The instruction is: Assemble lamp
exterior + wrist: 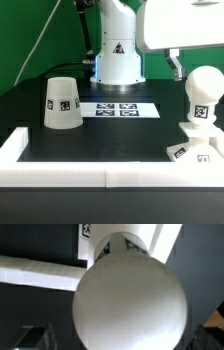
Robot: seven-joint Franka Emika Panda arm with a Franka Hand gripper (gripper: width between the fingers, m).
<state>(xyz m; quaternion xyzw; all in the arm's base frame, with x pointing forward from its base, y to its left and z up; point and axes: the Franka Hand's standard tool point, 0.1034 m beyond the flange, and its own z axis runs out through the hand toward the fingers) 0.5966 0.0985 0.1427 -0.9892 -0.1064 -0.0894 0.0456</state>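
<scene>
The round-headed bulb (202, 95) stands upright on the flat square base (196, 151) at the exterior view's right. The cone shade (62, 103) stands alone on the black table at the left. My gripper (183, 67) hangs just above the bulb's head, not touching it. In the wrist view the bulb (130, 303) fills the picture, with the base (35, 272) behind it. My gripper (125, 339) is open: the dark fingertips (32, 338) show far apart on either side of the bulb.
The marker board (118, 108) lies flat in the middle of the table. The white robot pedestal (117, 55) stands behind it. A raised white rim (90, 176) runs along the table's front and left side.
</scene>
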